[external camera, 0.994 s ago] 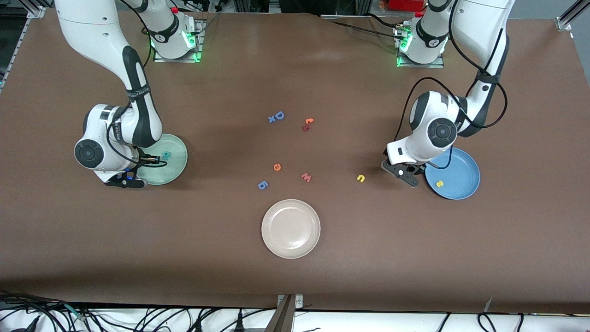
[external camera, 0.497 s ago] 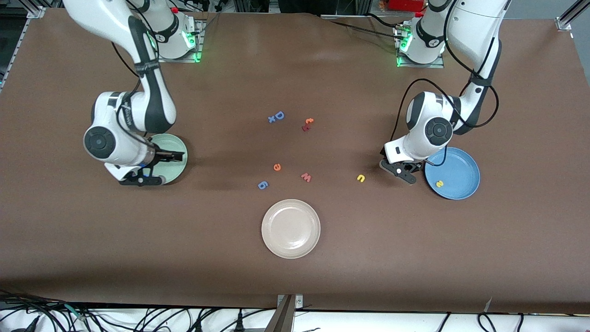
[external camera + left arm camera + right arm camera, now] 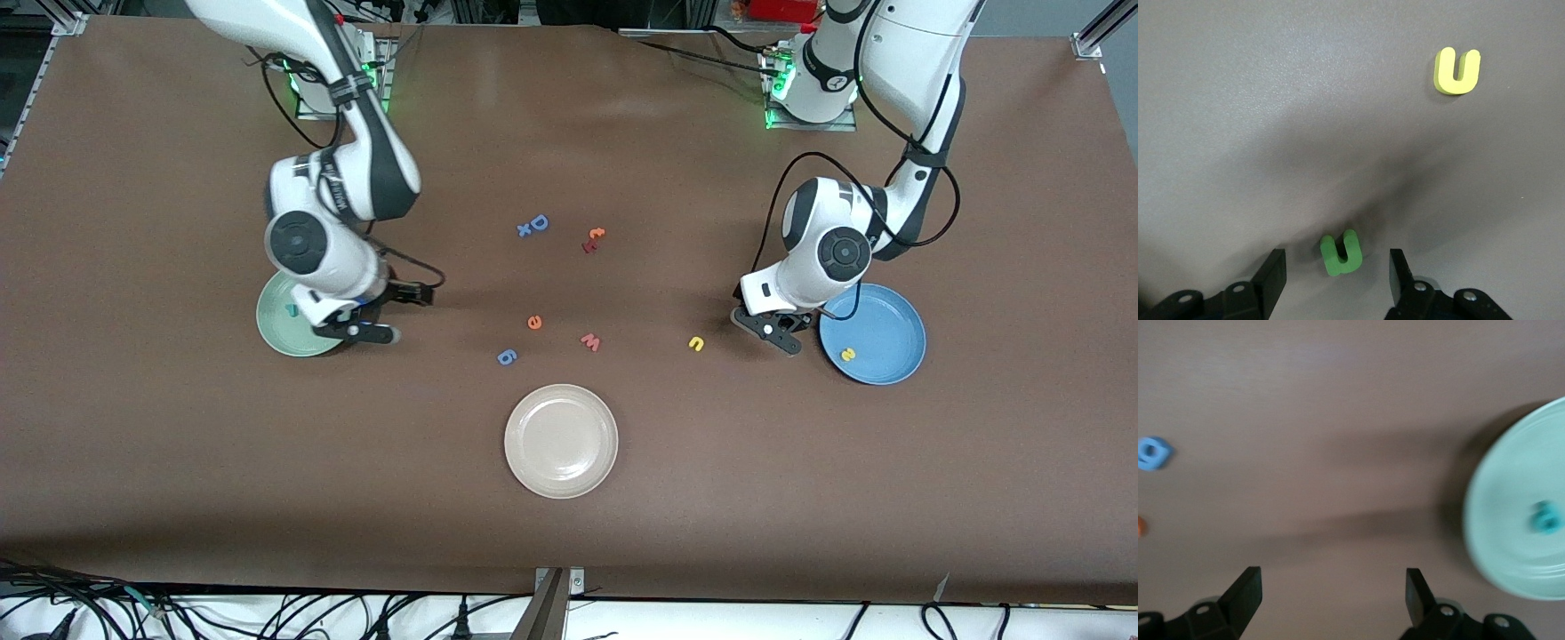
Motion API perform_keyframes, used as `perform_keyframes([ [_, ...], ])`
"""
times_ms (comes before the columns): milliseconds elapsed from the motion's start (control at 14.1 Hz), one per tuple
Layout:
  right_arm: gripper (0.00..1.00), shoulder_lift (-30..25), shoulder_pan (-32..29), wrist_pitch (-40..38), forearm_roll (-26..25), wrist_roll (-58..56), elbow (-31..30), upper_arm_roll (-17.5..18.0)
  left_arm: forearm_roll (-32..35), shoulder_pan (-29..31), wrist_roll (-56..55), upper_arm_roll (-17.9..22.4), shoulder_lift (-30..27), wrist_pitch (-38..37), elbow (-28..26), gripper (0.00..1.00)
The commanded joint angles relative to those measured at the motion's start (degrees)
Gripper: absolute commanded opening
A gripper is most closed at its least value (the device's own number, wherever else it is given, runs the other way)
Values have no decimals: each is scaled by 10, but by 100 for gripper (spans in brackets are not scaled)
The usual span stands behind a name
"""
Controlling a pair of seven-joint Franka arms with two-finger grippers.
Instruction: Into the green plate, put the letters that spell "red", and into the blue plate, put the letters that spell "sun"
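The dark green "n" [image 3: 1341,253] lies flat on the table [image 3: 178,498], just beside the blue plate [image 3: 893,311] toward the right arm's end; the front view hides it under the left arm. In the left wrist view it sits between the spread fingers [image 3: 1271,280] of the left tool [image 3: 1335,283], untouched, both legs pointing away from the tool. The yellow "u" [image 3: 696,343] lies a little farther along the table toward the right arm's end, apart from the "n". The yellow "s" [image 3: 848,355] rests in the blue plate, near the rim closest to the front camera.

A teal letter [image 3: 291,309] lies in the green plate [image 3: 271,324]; which letter it is cannot be made out. The orange "e" [image 3: 534,322] lies on the table mid-way between the two plates, near a blue "g" [image 3: 506,357] and the pinkish "w" [image 3: 590,341].

The right tool [image 3: 1331,597] hangs empty with fingers wide apart over bare table beside the green plate. A second ago it was over that plate; the arm has since swung toward mid-table. The left arm has shifted only slightly.
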Motion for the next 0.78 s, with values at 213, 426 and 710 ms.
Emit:
perform_keyframes([
  [213,95,84,82,47,7,178,73,3,-18,-5,6,2,5,16,-4,62],
  [426,95,126,102,73,8,234,122,3,-17,-5,6,2,6,18,-4,57],
  [710,91,169,119,88,7,265,159,10,-17,-5,8,2,6,22,-4,40],
])
